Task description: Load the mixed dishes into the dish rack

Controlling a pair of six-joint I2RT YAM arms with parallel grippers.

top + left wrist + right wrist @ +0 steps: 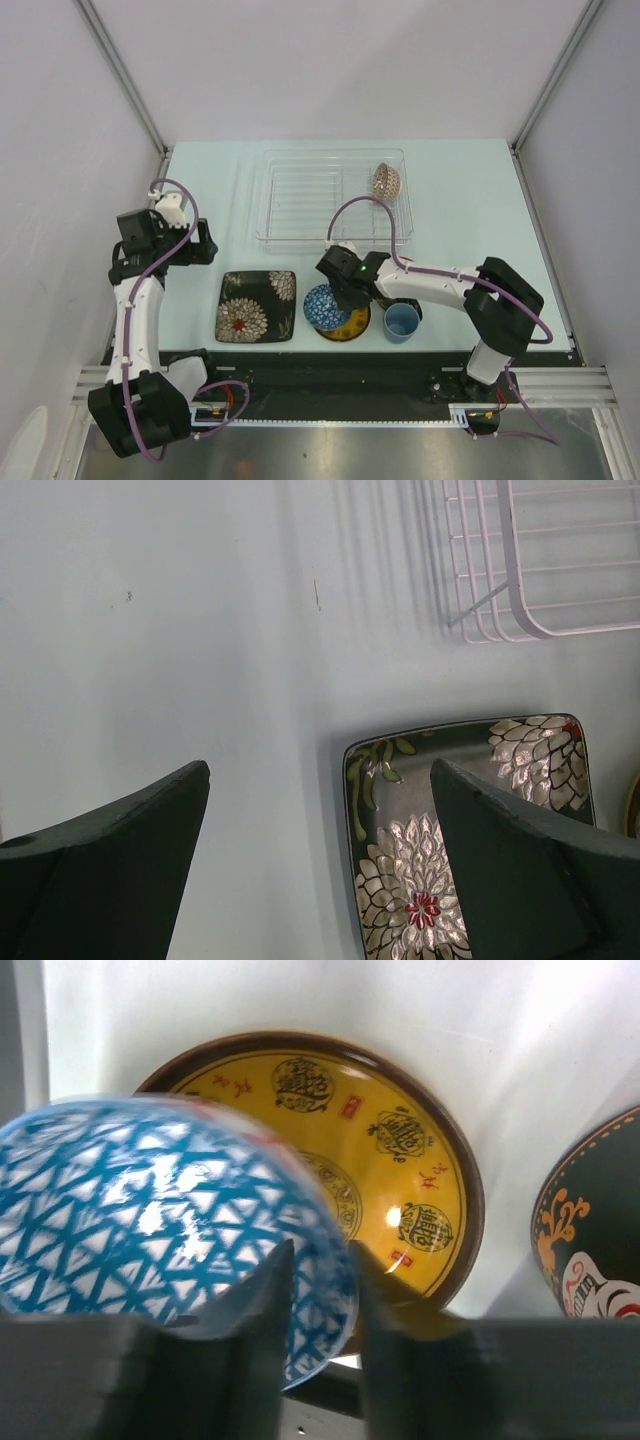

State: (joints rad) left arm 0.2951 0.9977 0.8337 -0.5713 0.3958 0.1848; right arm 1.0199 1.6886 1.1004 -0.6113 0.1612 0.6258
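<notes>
Pale blue tabletop runs between white walls in the overhead view. At its far middle sits the dish rack, with the cream-pink patterned bowl in its far right corner. Along the near edge, left to right, are the black square floral plate, the blue patterned bowl overlapping the yellow round saucer, and the small light-blue cup. My left tool hangs left of the rack, touching nothing. My right tool is down on the blue patterned bowl.

From the left wrist, my left tool gapes wide and empty above the tabletop. The black square floral plate lies partly behind its right finger, and a corner of the dish rack shows at the far right.

From the right wrist, my right tool is drawn narrow with the rim of the blue patterned bowl between its 2 fingers, 1 inside the wall and 1 outside. I read that as a pinch on the bowl. The yellow round saucer lies beyond and beneath it.

I judge the bowl stiff, glazed and slick. It looks heavy enough to pivot from a 1-sided rim hold, and likely to chip against the saucer or the rack wire. The rim wall is the only place my fingers can span, so I would seat them deep and firm before lifting.
</notes>
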